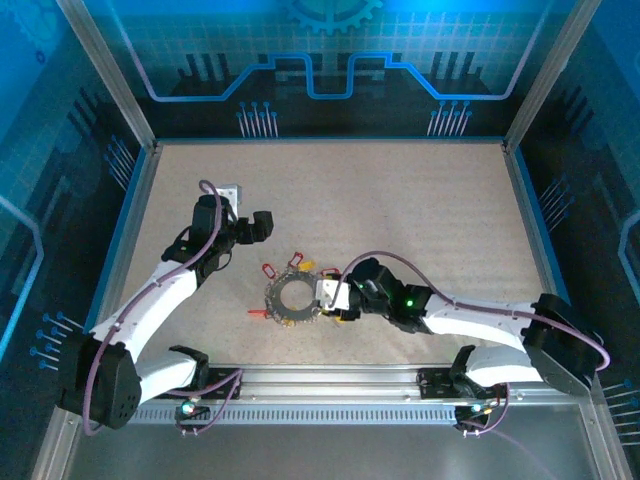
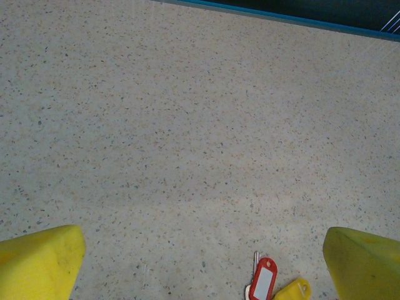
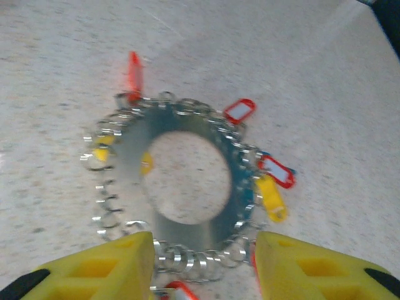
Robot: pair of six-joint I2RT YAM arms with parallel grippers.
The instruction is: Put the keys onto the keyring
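Note:
The keyring [image 1: 277,300] lies flat at mid-table, a dark grey ring edged with small metal loops. Red and yellow keys [image 1: 297,263] lie round its rim, and one red key [image 1: 258,313] lies at its left. My right gripper [image 1: 334,297] is at the ring's right edge. In the right wrist view its yellow fingers [image 3: 106,269] stand open on either side of the keyring's [image 3: 187,230] blurred near rim, with a red key [image 3: 278,172] and a yellow key [image 3: 270,199] beyond. My left gripper [image 1: 262,226] hovers wide open behind the ring, nothing between its fingers [image 2: 37,262], with a red key [image 2: 264,279] below.
The speckled beige table [image 1: 420,200] has a blue rim and slanted aluminium posts [image 1: 105,70] at its back corners. A metal rail [image 1: 330,385] carrying both arm bases runs along the near edge.

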